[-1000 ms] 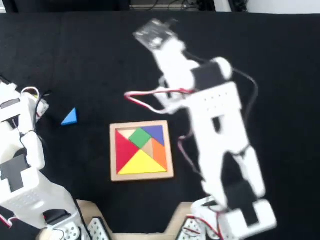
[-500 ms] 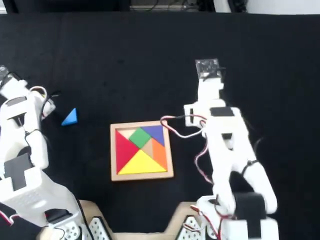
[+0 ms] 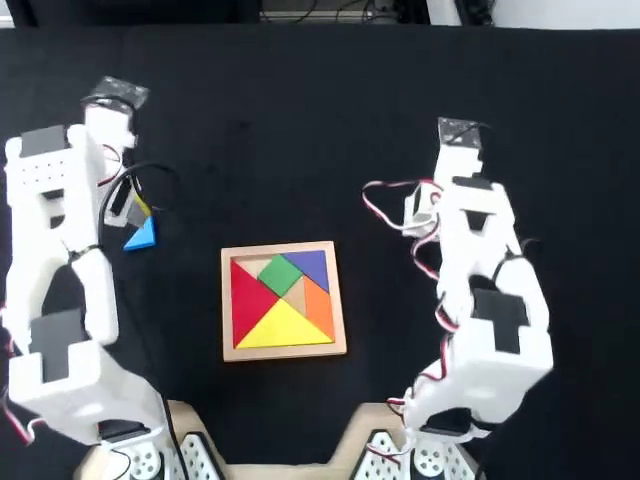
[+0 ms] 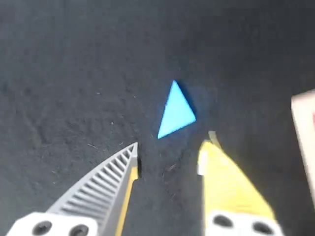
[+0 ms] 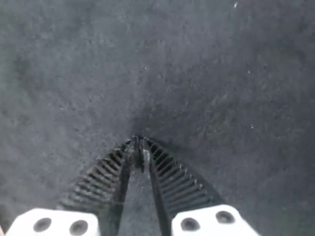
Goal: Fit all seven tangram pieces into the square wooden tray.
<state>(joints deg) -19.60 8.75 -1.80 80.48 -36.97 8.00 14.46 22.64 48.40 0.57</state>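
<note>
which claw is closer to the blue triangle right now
Left. The left claw hangs open with the blue triangle lying just ahead of it. The right claw is shut over bare black cloth, across the wooden tray from the triangle.

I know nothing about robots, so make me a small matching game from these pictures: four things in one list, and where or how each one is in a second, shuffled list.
Things:
1. blue triangle
2. yellow triangle
3. left claw
4. right claw

Place or state:
A. shut, over bare cloth
B. lying inside the tray
C. open
D. flat on the cloth, outside the tray

Pairs: 1-D, 2-B, 3-C, 4-A.
</note>
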